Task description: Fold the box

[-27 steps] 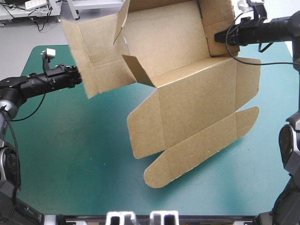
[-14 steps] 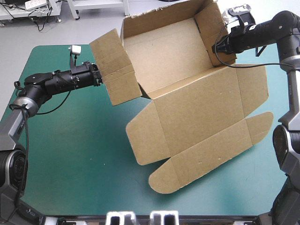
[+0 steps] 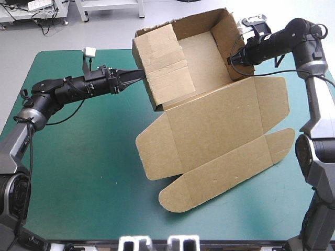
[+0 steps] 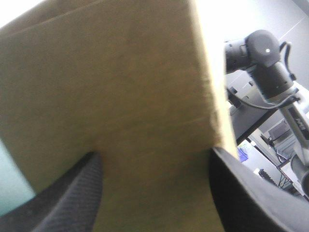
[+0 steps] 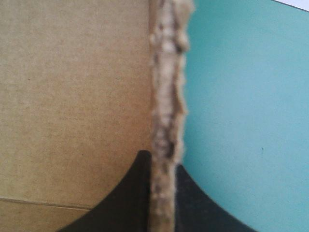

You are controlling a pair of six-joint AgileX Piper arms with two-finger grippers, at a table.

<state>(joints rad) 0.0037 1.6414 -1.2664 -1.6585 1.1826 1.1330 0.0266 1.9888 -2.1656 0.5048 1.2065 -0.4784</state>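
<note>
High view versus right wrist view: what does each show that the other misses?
Only the high view: the whole box, walls raised, lid unfolded, and the left gripper at its side wall. Only the right wrist view: the board's frayed cut edge pinched in the right gripper. Both: brown board over the teal-green cover.

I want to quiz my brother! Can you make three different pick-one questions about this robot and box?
1. Where does the right gripper pinch the box? A) a raised wall B) its flat lid C) nowhere
2. What colour is the table cover? A) red B) teal-green C) yellow
3. The left gripper is: A) open B) shut on the box C) out of sight
1 A: the wall's edge sits between its fingers. 2 B: it shows around the box. 3 A: its fingers stand apart.
</note>
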